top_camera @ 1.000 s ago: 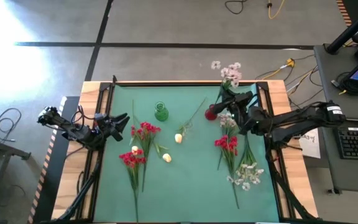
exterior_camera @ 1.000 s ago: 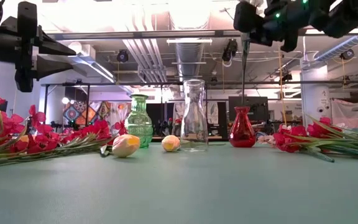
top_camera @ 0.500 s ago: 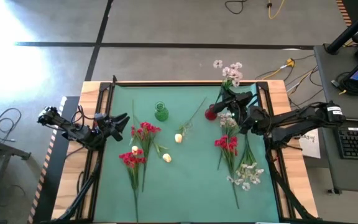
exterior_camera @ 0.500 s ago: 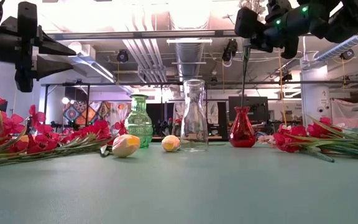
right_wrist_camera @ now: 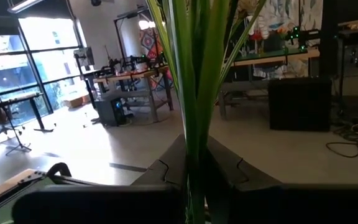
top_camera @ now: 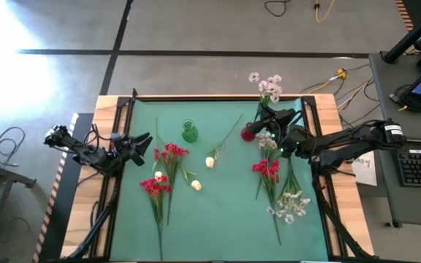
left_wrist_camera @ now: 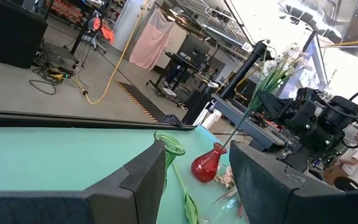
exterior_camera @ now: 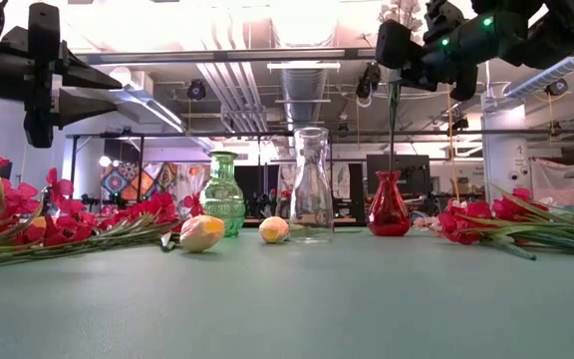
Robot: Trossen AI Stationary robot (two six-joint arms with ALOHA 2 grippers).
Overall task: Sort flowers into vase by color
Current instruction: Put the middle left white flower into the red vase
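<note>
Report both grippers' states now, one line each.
Left gripper: open, empty, at the table's left edge.
Right gripper: shut on the white flower spray, stem in the red vase.

Grey concrete floor [top_camera: 196, 29] (taped lines), exposed ceiling ducts [exterior_camera: 307, 85], bright windows [right_wrist_camera: 36, 43].

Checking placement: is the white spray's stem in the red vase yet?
In: the white spray, held by the right gripper, has its stem in the red vase.
</note>
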